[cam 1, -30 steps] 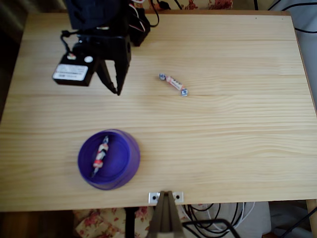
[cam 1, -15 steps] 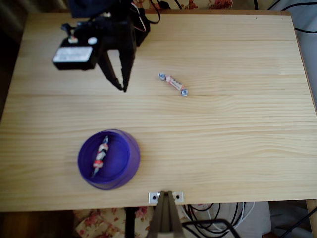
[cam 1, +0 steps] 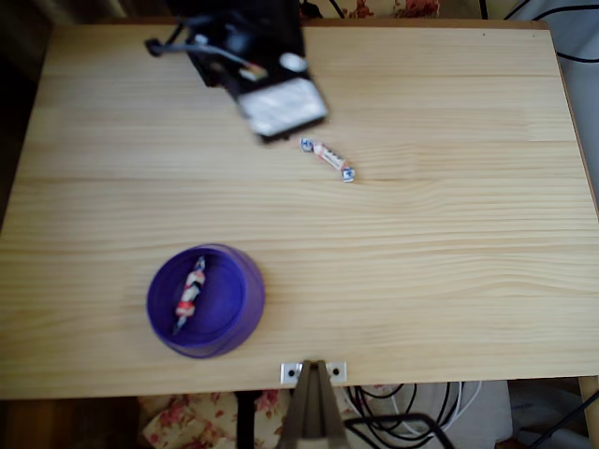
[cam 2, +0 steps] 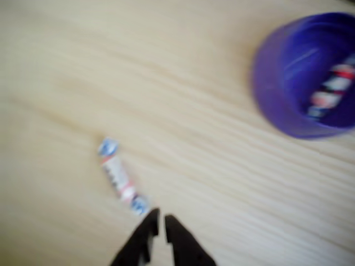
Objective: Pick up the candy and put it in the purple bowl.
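The candy (cam 1: pixel 328 159) lies on the wooden table, right of centre toward the back; in the wrist view the candy (cam 2: pixel 121 178) shows a pinkish-white middle and blue-white twisted ends. My gripper (cam 2: pixel 159 220) hangs just right of the candy's near end, its black fingers slightly apart with nothing between them. In the overhead view my arm (cam 1: pixel 245 47) reaches from the back edge, and its camera box (cam 1: pixel 281 105) sits just left of the candy, hiding the fingers. The purple bowl (cam 1: pixel 245 301) stands front left. The purple bowl (cam 2: pixel 277 72) holds a red-and-white striped candy (cam 1: pixel 190 293).
The tabletop (cam 1: pixel 430 262) is bare wood to the right and front of the candy. A metal bracket (cam 1: pixel 314 372) is clamped at the front edge, with cables (cam 1: pixel 402 416) below it.
My arm has swung right from the table's left side to just beside the candy, and the wrist has turned. The candy and the bowl have not moved.
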Motion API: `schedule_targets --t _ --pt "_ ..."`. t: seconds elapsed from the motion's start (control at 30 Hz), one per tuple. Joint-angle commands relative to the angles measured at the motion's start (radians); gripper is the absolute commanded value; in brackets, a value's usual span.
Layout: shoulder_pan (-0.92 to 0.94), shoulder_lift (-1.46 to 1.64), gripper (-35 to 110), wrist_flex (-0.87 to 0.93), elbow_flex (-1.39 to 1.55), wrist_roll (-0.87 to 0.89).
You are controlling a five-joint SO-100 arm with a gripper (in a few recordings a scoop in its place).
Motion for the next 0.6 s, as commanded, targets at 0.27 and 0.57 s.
schedule_targets --t 0.27,0.57 --pt "-0.356 -0.198 15 -0.034 -0.069 0.118" --pt "-0.385 -0.371 20 -0.225 -0.002 0.160"
